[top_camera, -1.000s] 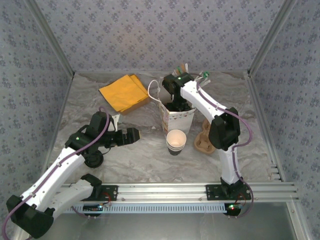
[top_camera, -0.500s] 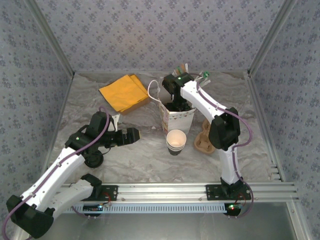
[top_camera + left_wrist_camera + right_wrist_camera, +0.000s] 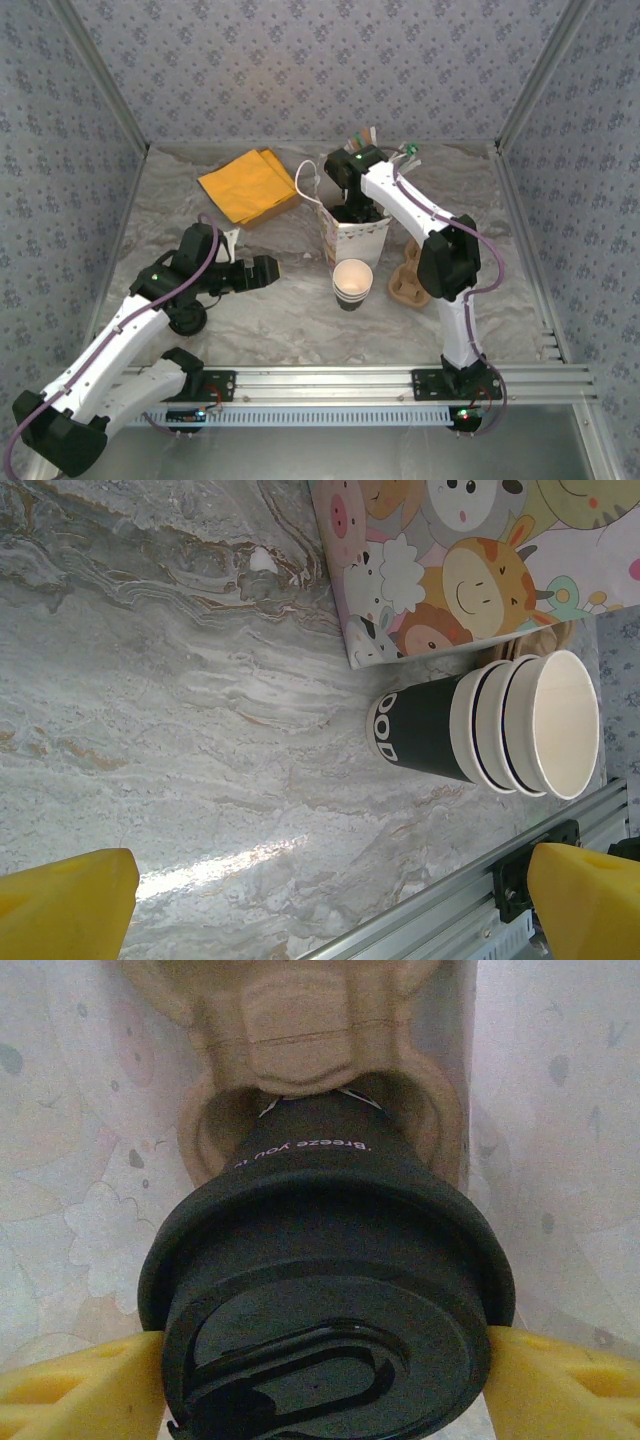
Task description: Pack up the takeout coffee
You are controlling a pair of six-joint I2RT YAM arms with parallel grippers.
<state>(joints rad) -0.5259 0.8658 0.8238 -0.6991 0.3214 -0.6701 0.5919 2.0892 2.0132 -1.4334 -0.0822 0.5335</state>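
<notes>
One cup in the bag, the takeout coffee not yet packed

At the left, the left gripper (image 3: 268, 272) hovers low over the counter (image 3: 290, 320) with its fingers spread wide and nothing between them, facing the takeout coffee (image 3: 352, 281). That stack of open paper cups stands upright just in front of the cartoon-printed paper bag (image 3: 352, 238), with orange napkins (image 3: 248, 185) well behind. The right gripper (image 3: 320, 1370) reaches down inside the bag. There its yellow fingers press on either side of the black lid of a dark lidded cup (image 3: 320, 1210), seated in a moulded pulp holder (image 3: 285, 1020). To the right, a brown cardboard carrier (image 3: 408, 282) lies on the counter. By my judgement, letting go of the lidded cup and bagging the paper cups remain.
</notes>
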